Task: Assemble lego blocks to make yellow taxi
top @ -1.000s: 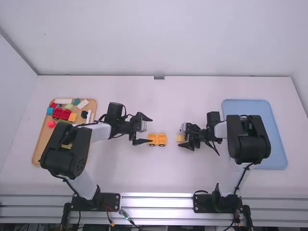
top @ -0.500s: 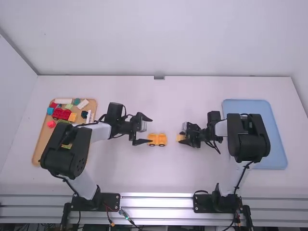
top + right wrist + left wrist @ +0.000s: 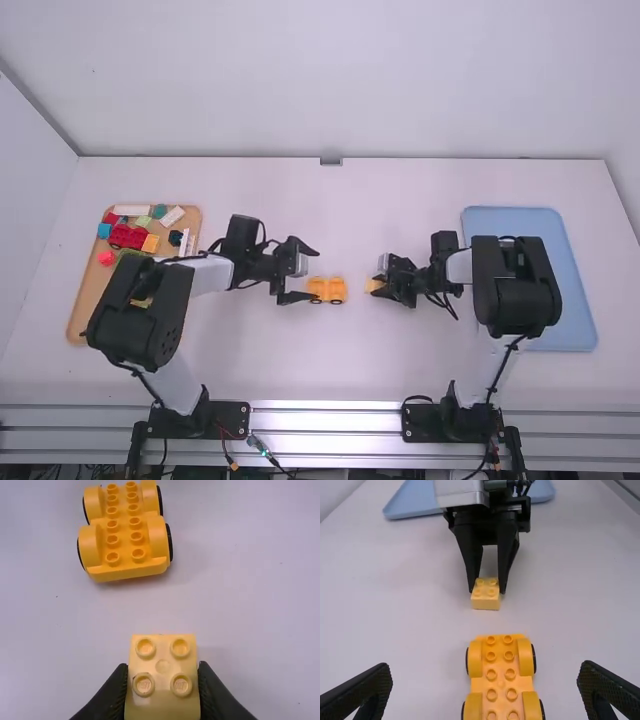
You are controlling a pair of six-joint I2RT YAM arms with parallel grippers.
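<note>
Currently, my right fingers (image 3: pixel 114 692) grip a small yellow block (image 3: pixel 162 702) near the wheeled yellow base (image 3: pixel 124 539) on the white surface (image 3: pixel 240 630); my left fingers (image 3: pixel 367 690) are spread, empty. Unbraced, the base could roll under pressing, misaligning the block.
</note>
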